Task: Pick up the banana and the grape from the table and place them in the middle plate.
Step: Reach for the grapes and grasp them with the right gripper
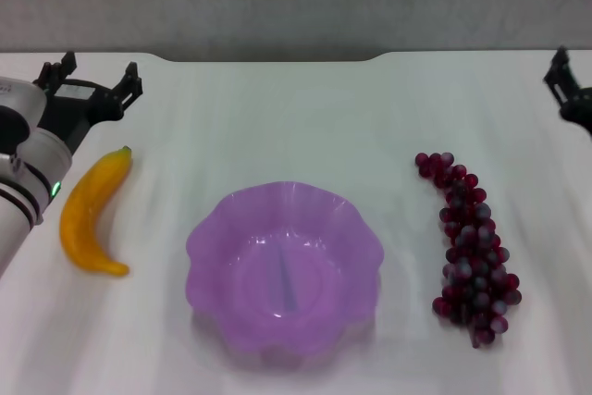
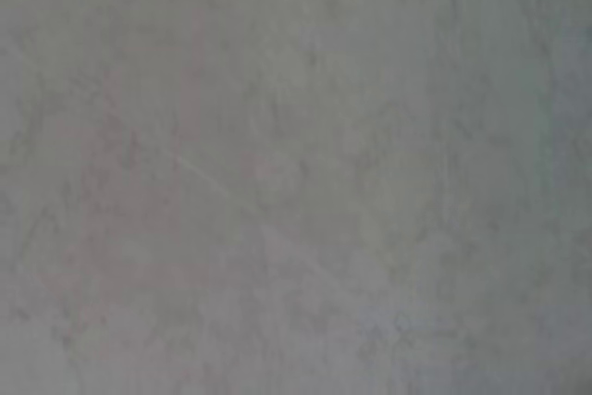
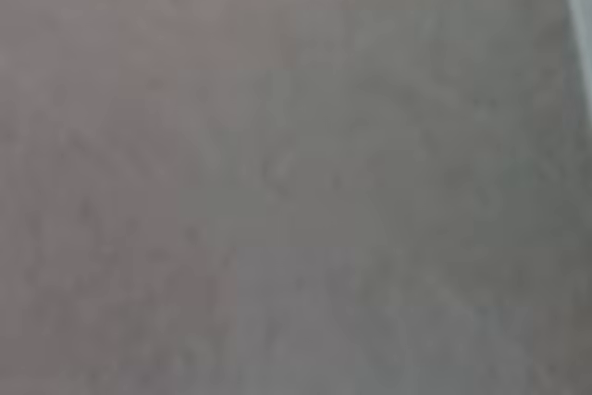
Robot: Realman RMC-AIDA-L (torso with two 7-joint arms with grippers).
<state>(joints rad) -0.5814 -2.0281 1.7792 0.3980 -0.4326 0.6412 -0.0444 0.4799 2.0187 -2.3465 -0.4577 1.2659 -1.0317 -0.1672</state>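
In the head view the yellow-orange banana (image 1: 91, 213) lies on the white table (image 1: 277, 117) at the left. The dark red-purple grape bunch (image 1: 469, 247) lies at the right. The translucent purple middle plate (image 1: 211, 238) with a scalloped rim sits between them, empty. My left gripper (image 1: 92, 75) is open and empty, just beyond the banana's stem tip near the far left edge. My right gripper (image 1: 561, 78) shows only partly at the far right edge, beyond the grapes. Both wrist views show only a blurred grey surface.
The table's far edge has a notch (image 1: 268, 57) with a grey wall behind it. My left arm's white body (image 1: 23, 182) stands close beside the banana.
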